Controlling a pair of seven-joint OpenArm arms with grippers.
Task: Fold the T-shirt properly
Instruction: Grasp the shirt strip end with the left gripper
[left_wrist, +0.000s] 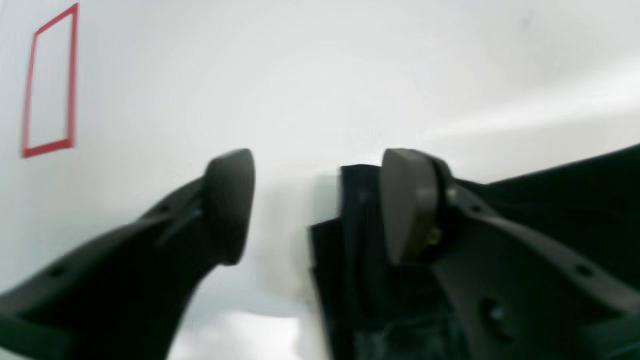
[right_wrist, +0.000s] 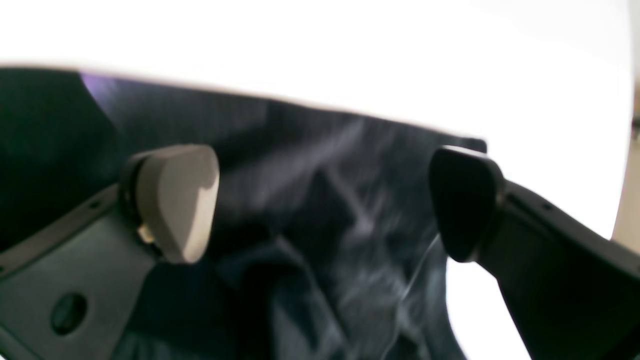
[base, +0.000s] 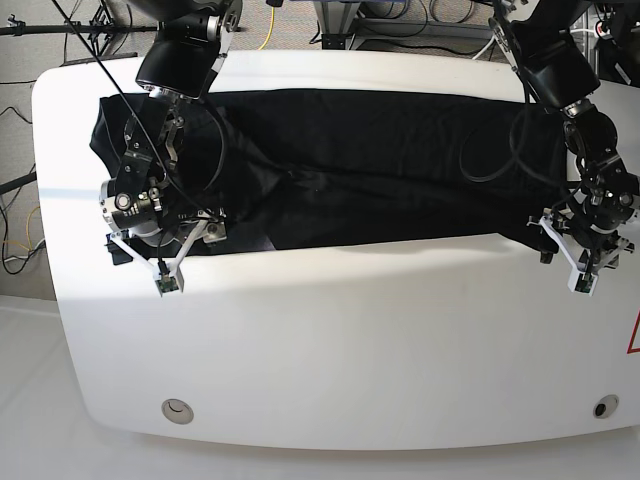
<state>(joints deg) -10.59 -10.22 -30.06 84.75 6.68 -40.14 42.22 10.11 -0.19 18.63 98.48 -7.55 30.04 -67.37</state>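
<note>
The white table (base: 330, 340) is carrying the T-shirt (base: 380, 170), which is lying spread along the far half. Both arms are sitting at its near edge: the right gripper (right_wrist: 325, 200) is gaping wide over a corner, empty; the left gripper (left_wrist: 315, 205) is parted, one pad beside the hem, gripping nothing. I'd say they're lining up to pinch the edge; next comes closing on cloth.

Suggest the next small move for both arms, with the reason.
Probably lower and close both grippers on the near hem. The T-shirt lies spread across the table. The right gripper hangs open over the cloth, jaws wide. The left gripper is open at the shirt's corner, with fabric beside one finger and nothing pinched.
</note>
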